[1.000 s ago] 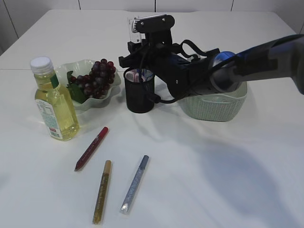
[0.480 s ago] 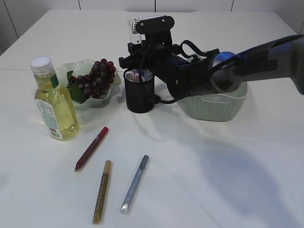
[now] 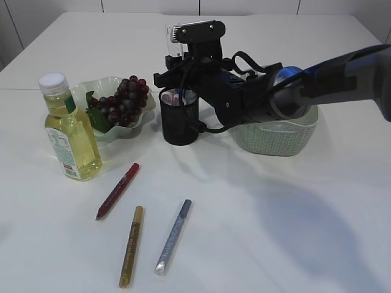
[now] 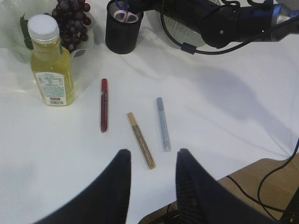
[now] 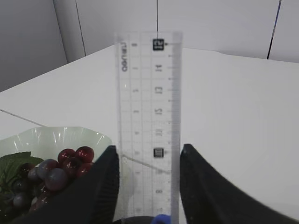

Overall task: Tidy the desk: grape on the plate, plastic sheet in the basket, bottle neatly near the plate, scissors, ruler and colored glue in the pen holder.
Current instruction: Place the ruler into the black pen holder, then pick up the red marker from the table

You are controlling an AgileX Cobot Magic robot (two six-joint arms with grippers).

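Note:
A clear ruler stands upright between the fingers of my right gripper. Its lower end is in the black mesh pen holder, and a thin gap shows at its right edge. The ruler sticks up above the right gripper. Pink scissors handles show inside the holder. Grapes lie on the pale green plate, with the yellow bottle upright beside it. Red, gold and silver glue sticks lie on the table. My left gripper hangs open above them. The plastic sheet is out of view.
The green woven basket stands right of the pen holder, partly behind my right arm. The table's near edge and cables show at the lower right of the left wrist view.
The right arm and the ruler have shifted very slightly over the pen holder. Everything else on the table is where it was.

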